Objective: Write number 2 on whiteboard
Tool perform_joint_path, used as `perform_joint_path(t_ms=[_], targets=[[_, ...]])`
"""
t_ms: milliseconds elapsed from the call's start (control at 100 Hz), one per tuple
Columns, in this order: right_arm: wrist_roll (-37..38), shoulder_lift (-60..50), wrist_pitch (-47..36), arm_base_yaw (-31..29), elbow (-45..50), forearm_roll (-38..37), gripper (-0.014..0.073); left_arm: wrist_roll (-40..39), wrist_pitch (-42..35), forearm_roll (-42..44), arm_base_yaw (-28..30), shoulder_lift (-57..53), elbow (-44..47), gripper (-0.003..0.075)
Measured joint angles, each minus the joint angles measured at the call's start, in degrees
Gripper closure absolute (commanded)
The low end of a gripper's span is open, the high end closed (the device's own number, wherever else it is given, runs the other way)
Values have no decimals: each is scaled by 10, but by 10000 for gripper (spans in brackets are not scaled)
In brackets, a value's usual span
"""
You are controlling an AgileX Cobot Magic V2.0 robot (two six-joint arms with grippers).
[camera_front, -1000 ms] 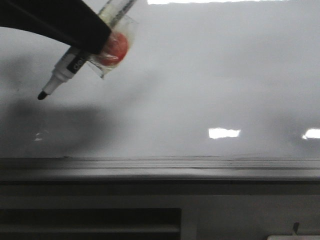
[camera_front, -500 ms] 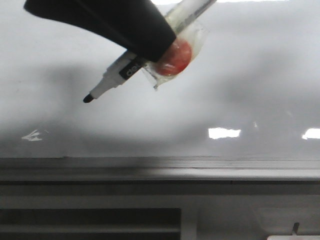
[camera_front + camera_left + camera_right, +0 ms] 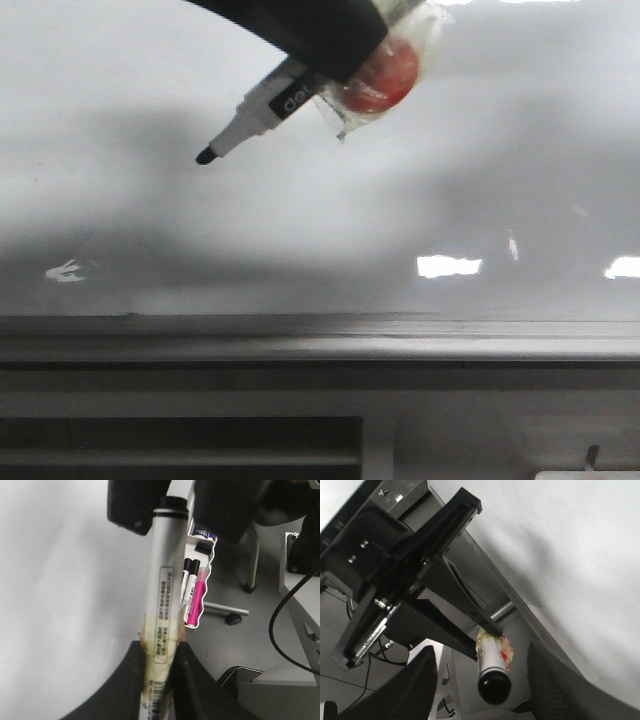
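Marker (image 3: 262, 108) long axis runs 2 to 8 o'clock in the front view, black tip (image 3: 205, 156) leading toward 8 o'clock, cap end cut off by the top edge. Tip sits at about 10 o'clock on the whiteboard (image 3: 480, 150); cannot tell whether it touches the surface. Whiteboard fills the front view, with its grey ledge (image 3: 400, 340) along the 6 o'clock side.

My left gripper (image 3: 159, 680) is clamped on the marker barrel, fingers (image 3: 125, 685) on either side and the barrel running straight out between them. In the front view my grip is at the 2 o'clock end of the visible barrel, and the tip sticks out past it. A red lump in clear tape (image 3: 383, 75) is stuck to the barrel right beside my grip.

My right gripper (image 3: 487, 677) is spread apart, nothing clamped; the marker's black cap end shows between its fingers but apart from them.

Versus half a second ago, the tip has moved up and toward 3 o'clock. A second ago it was far over at 9 o'clock.
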Motion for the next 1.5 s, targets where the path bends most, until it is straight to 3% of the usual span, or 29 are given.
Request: perform_joint_path(t_ms=[880, 1500], targets=[[-3, 20, 2, 14, 0, -31, 233, 48, 50, -20, -3, 37, -81, 741], [-1, 21, 3, 14, 0, -32, 234, 57, 71, -18, -3, 37, -83, 741]])
